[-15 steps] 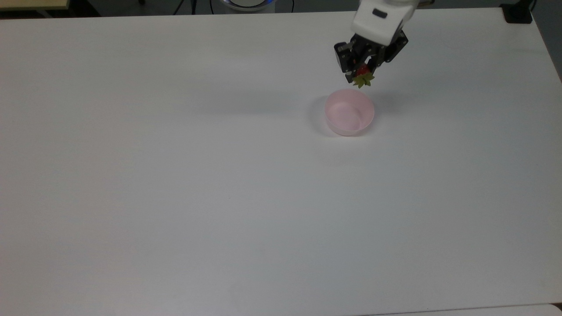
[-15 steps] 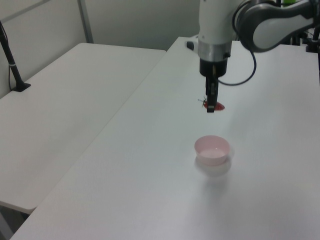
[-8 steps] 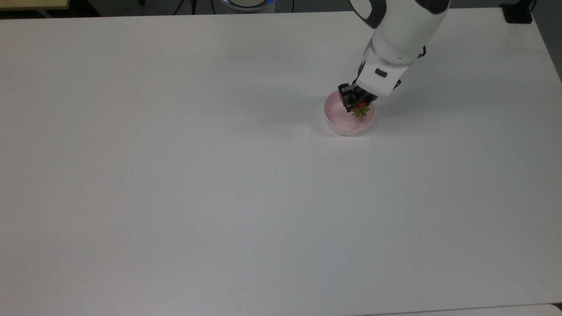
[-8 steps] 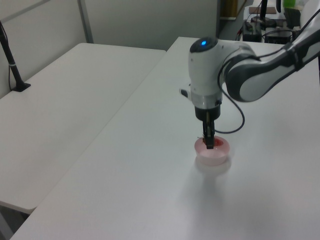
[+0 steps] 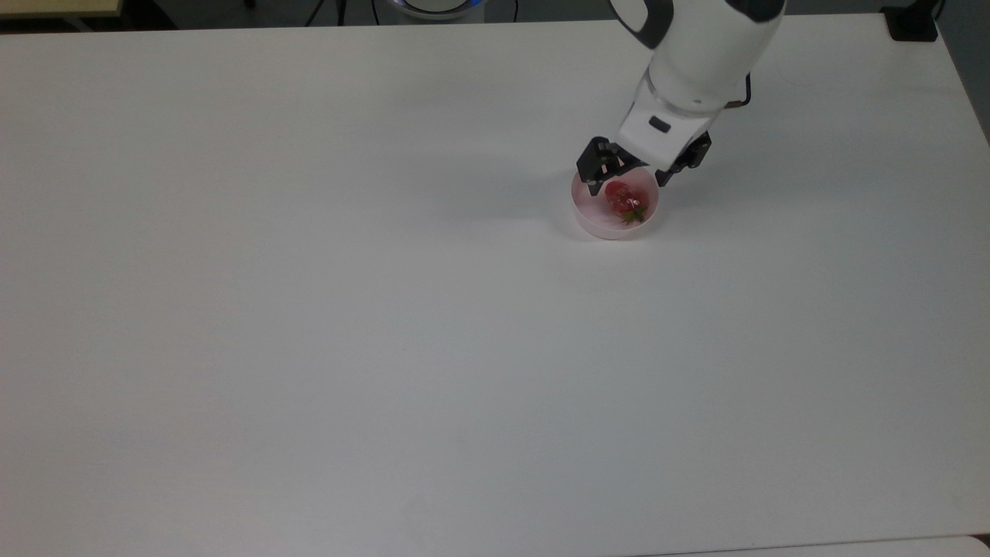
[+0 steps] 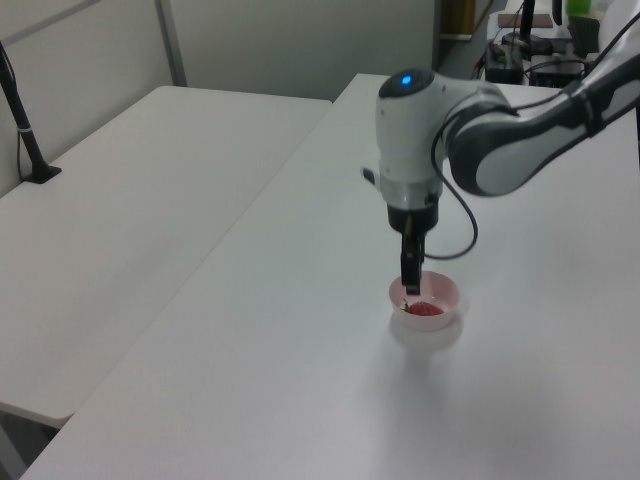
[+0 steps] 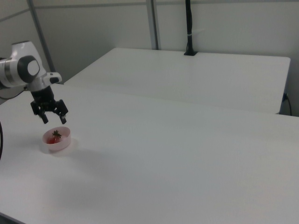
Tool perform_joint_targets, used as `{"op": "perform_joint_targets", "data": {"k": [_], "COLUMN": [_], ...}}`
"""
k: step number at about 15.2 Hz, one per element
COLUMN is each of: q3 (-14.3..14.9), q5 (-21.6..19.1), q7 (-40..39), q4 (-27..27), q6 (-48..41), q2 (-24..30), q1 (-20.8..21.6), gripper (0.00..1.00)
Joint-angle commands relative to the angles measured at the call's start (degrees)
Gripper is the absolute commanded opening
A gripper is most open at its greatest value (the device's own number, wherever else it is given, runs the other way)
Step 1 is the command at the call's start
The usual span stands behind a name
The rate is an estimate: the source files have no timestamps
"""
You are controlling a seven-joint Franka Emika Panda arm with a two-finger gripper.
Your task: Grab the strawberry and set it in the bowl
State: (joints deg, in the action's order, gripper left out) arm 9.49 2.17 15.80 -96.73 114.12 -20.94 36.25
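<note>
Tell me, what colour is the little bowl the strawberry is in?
Pale pink. The bowl holding the strawberry shows best in the top view.

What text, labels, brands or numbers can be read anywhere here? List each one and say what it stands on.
None: no readable text.
The arm's white casing above the gripper bears a small dark mark, too small to read.
The bowl, the strawberry and the table carry no print.

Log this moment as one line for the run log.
end effector: open, just above bowl | strawberry: released, lying inside bowl | table: white | step: placement looks done, retreat next
</note>
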Motion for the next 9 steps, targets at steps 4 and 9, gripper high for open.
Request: {"op": "perform_joint_targets", "data": {"k": [4, 9], "q3": [-8.51, -11.43], "q5": [-0.4, -0.5], "q7": [-7.34, -8.94], "q4": [0.14, 0.41], "q6": [-11.54, -14.19], "q2": [15.65, 18.3], "q1": [-22.15, -33.51], "gripper": [1.0, 1.0]}}
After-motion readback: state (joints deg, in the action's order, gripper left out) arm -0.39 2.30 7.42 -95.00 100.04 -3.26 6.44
